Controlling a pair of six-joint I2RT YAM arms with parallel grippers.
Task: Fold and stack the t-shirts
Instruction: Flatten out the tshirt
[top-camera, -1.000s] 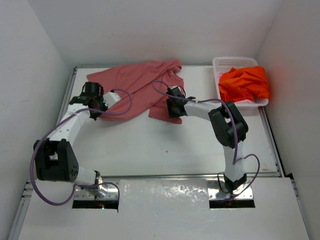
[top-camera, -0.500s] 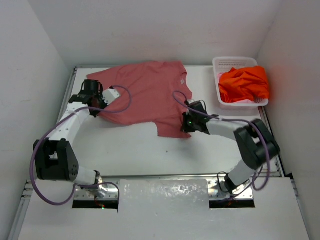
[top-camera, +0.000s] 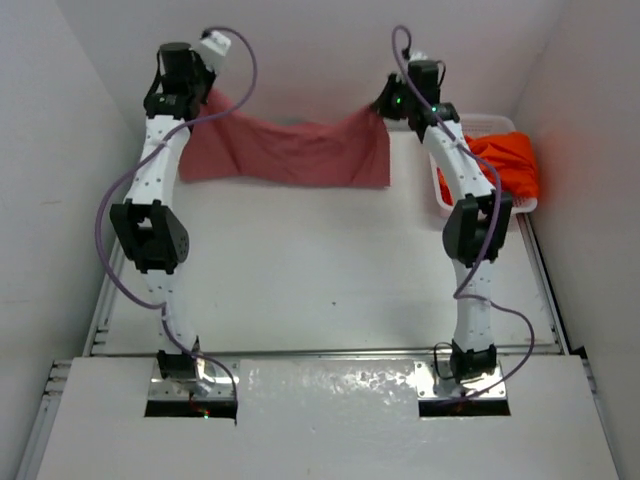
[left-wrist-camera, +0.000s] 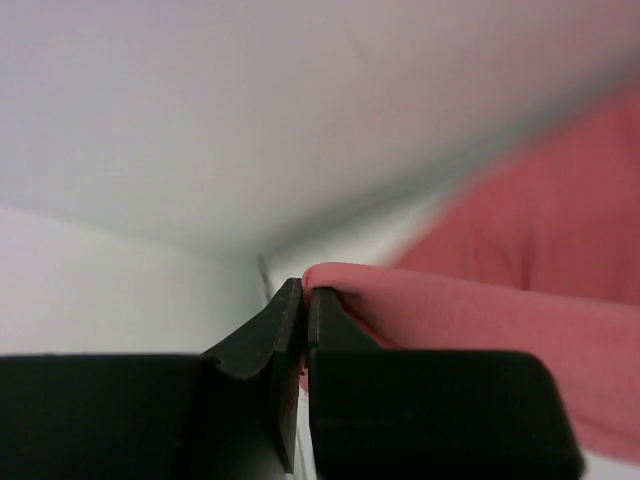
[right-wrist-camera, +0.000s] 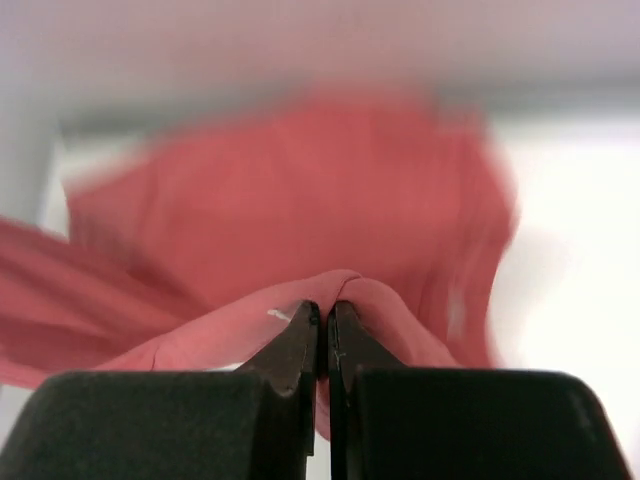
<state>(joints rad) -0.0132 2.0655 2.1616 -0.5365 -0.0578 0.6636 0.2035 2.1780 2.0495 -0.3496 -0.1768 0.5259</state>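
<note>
Both arms have swung up from low over the white table (top-camera: 320, 270) and now stretch toward the back wall. They carry the dusty rose-red cloth t-shirt (top-camera: 290, 150), which half a second ago lay spread flat on the surface.

The shirt hangs as a wide band strung between the two grippers. Its top edge sags in the middle, and its lower edge hangs over the far part of the table; whether it touches the surface cannot be told.

The left gripper (top-camera: 203, 93) is clamped on the shirt's upper left corner. In the left wrist view its black fingers (left-wrist-camera: 258, 342) are pressed together, with a fold of red cloth caught at the tips.

The right gripper (top-camera: 384, 106) is clamped on the upper right corner. In the right wrist view its fingers (right-wrist-camera: 288, 352) meet under a ridge of the same cloth.

The bright orange t-shirt (top-camera: 503, 160) lies bunched in the white perforated plastic basket (top-camera: 487, 121) at the far right. The right arm crosses over the basket's left side.
</note>
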